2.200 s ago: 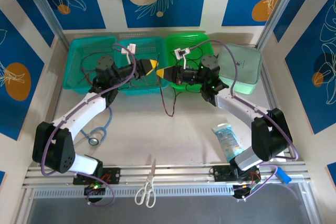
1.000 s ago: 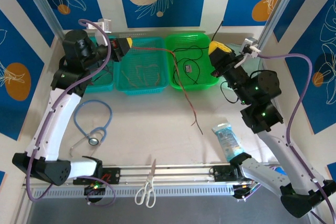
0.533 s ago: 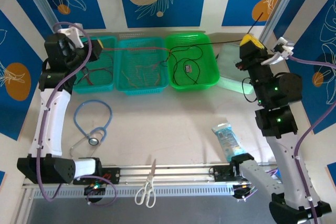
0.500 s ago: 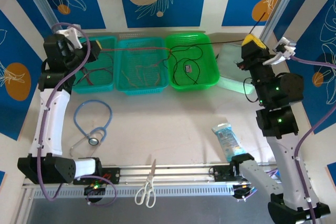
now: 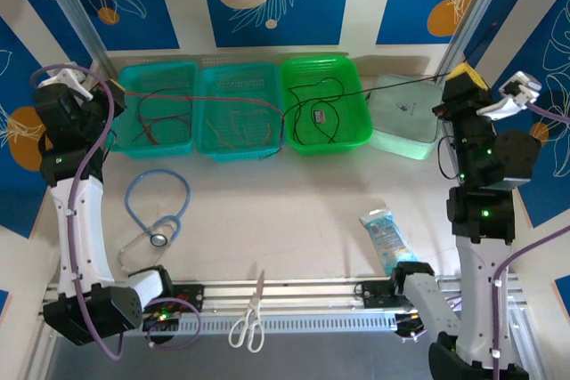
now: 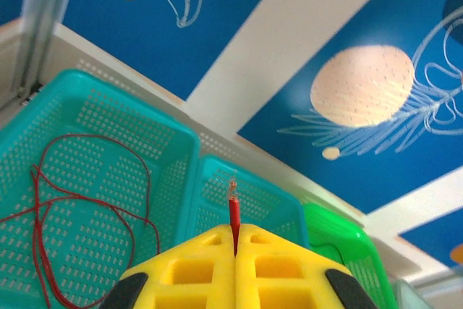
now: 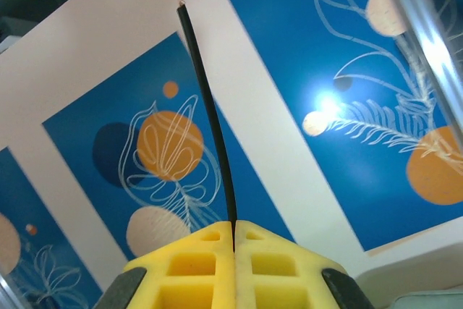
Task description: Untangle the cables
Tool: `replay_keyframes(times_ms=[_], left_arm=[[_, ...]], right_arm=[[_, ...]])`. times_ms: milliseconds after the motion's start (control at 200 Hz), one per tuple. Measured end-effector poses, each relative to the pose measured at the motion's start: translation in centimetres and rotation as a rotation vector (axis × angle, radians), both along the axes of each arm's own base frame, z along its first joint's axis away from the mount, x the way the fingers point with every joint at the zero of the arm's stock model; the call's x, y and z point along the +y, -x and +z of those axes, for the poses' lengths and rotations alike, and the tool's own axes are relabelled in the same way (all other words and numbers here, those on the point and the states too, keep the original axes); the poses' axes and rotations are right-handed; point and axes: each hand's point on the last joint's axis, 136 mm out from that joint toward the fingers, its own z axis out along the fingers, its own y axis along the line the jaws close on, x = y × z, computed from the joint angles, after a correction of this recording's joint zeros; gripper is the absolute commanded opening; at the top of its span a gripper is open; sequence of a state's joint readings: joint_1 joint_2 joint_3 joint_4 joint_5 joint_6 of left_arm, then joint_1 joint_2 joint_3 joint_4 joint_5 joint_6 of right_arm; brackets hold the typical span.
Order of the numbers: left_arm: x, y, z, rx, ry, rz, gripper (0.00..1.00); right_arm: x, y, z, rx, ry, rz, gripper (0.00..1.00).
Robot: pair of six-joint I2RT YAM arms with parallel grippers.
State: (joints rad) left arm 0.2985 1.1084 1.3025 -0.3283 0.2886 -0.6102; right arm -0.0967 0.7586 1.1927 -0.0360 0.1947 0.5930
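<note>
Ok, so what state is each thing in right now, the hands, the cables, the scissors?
Left hand: shut on the red cable.
Right hand: shut on the black cable.
Red cable: stretched over the teal baskets.
Black cable: stretched from the green basket to the right hand.
Scissors: closed, lying flat.
Stethoscope: lying loose on the table.

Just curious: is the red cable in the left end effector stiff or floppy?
Probably floppy and light: the thin red cable runs taut over the baskets. Its short stub above the shut left end effector stands straight, so perhaps slightly springy.
</note>
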Motion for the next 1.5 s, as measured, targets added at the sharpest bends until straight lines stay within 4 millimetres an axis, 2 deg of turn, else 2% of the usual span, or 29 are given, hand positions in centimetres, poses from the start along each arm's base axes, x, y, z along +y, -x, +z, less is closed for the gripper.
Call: replay_keyframes(times_ms=[265, 440, 595, 820, 990, 1090, 1296, 1406, 1501], left_arm=[[2.4, 0.1, -1.6, 0.013, 0.083, 0.090, 0.00], [3.8, 0.2, -0.9, -0.020, 0.123, 0.137, 0.00], [3.3, -0.1, 0.4, -0.079, 0.177, 0.108, 0.00], [2.7, -0.9, 2.2, -0.136, 0.232, 0.054, 0.00], [2.5, -1.6, 5.5, -0.200, 0.236, 0.022, 0.00], [2.5, -1.7, 7.1, -0.233, 0.231, 0.016, 0.00], [2.9, -2.5, 10.1, -0.299, 0.230, 0.007, 0.00], [3.1, -2.9, 10.5, -0.309, 0.235, 0.006, 0.00], [3.2, -3.2, 10.3, -0.303, 0.247, 0.007, 0.00]], right_arm=[[-3.4, 2.0, 0.4, -0.024, -0.035, -0.159, 0.00], [-5.6, 2.6, -0.3, 0.001, -0.054, -0.265, 0.00], [-5.7, 2.8, -0.1, 0.001, -0.055, -0.258, 0.00], [-3.7, 0.2, 1.6, 0.020, -0.057, -0.100, 0.00], [-1.9, -2.5, 3.9, 0.016, -0.084, 0.040, 0.00], [0.4, -4.3, 5.2, 0.014, -0.083, 0.142, 0.00], [6.9, -7.5, 8.1, -0.005, -0.037, 0.352, 0.00], [9.3, -9.7, 9.1, -0.020, -0.013, 0.409, 0.00], [11.1, -12.3, 9.8, -0.025, 0.010, 0.438, 0.00]])
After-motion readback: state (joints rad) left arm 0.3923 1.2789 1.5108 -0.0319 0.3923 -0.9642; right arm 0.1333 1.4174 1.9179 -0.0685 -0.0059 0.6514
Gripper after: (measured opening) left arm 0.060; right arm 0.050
